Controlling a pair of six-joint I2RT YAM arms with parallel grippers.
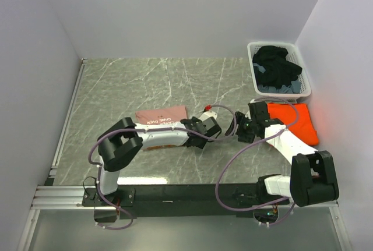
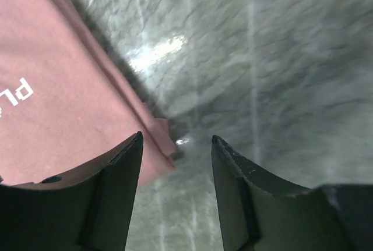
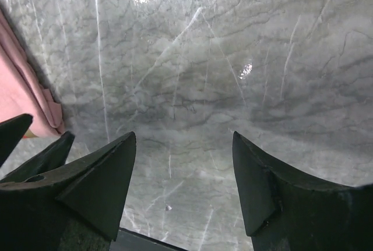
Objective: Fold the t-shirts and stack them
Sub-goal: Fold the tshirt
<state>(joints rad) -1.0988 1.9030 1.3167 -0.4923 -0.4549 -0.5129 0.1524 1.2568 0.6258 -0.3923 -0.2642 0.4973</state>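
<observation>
The pink tee (image 1: 160, 116) lies left of centre on the table (image 1: 145, 82), drawn into a compact rectangle with its white lettering up; its near edge shows just in front of the left arm. In the left wrist view the tee (image 2: 64, 88) fills the left side, and its layered corner pokes toward the gap between the fingers.

The left gripper (image 1: 210, 130) sits just beyond the tee's right edge. Its jaws (image 2: 176, 139) are released: they stand apart over bare stone, grasping nothing, with one finger over the cloth's edge (whether it touches is not clear).

The right gripper (image 1: 243, 130) faces it, close by in mid-table. Its jaws (image 3: 183, 135) are spread wide over the marbled top and hold nothing. The pink tee (image 3: 20, 88) shows only as a strip at the far left of that view.

Further right the orange tee (image 1: 303, 120) lies flat with the right arm across its near-left part, so I cannot tell how far it is folded. Behind it the basket (image 1: 274, 43) holds dark clothes (image 1: 277, 67).

My reading: the pink fold looks finished or nearly so, both hands are free, and stacking is not yet done since the tees lie well apart. The next move likely calls for the right arm to swing back to the orange tee, take an edge low against the table, and fold it to match before one goes on the other.
</observation>
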